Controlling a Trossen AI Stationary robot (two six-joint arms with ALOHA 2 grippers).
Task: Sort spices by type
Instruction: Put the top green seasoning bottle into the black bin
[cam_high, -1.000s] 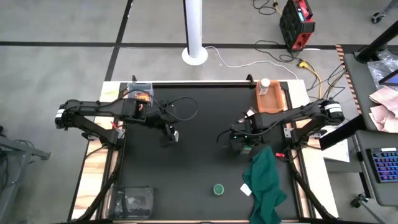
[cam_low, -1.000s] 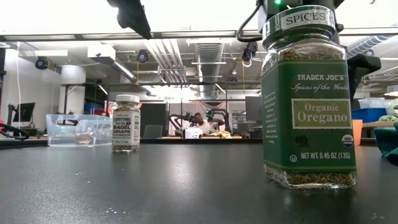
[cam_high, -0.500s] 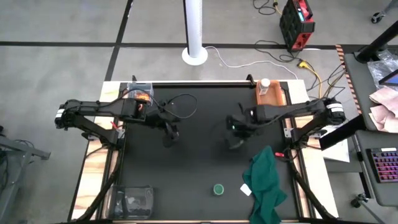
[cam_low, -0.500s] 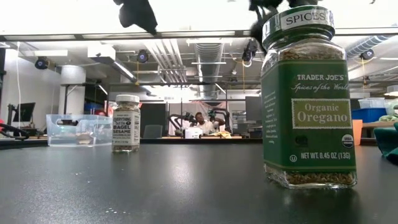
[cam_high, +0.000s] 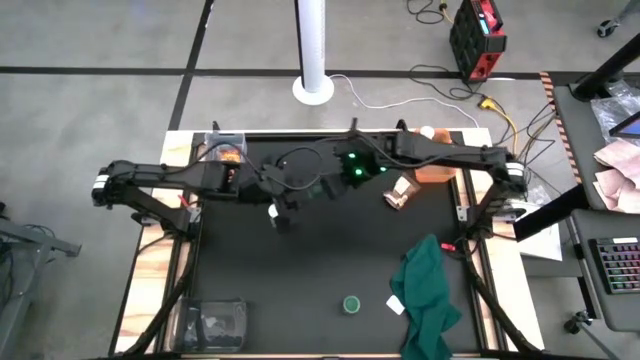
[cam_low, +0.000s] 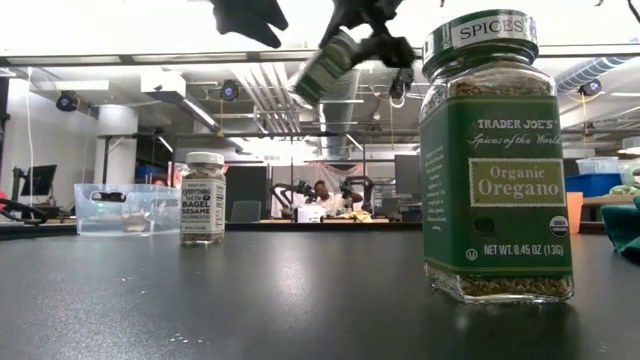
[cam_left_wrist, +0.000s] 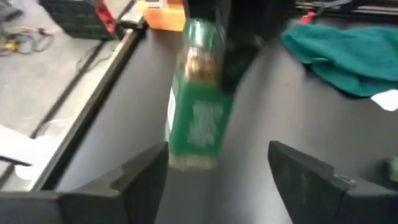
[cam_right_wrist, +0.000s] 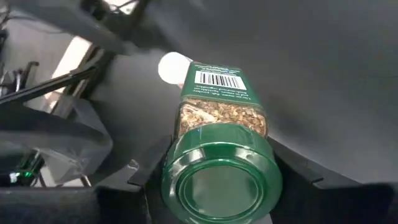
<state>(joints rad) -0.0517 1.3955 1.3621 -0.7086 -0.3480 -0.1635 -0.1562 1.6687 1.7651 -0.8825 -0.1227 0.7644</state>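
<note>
**Green-lidded jar up in the air over mid-table**

While the green-lidded jar (cam_right_wrist: 216, 146) hangs tilted above the black table (cam_high: 330, 270), the right gripper (cam_right_wrist: 214, 186) has it clamped by the lid end, fingers closed tight on either side of the cap. From table height the jar (cam_low: 327, 66) shows leaning, well clear of the surface. Straight in front of it sits the left gripper (cam_left_wrist: 217, 168), fingers spread wide with nothing between them, the jar (cam_left_wrist: 198, 99) just ahead of the gap and untouched by it. Seen from above, both arms meet near the table's centre, the right one reaching across from its side.

Down on the table, a second green-lidded jar (cam_low: 496, 155) stands upright close to the low camera, and its green lid (cam_high: 351, 303) shows near the front edge beside the green cloth (cam_high: 428, 290). A white-capped jar (cam_low: 203, 198) stands upright farther back. Another white cap (cam_high: 427, 133) sits in the orange tray (cam_high: 440, 165) at the far right corner. A foil packet (cam_high: 398, 193) lies just beside that tray.
</note>
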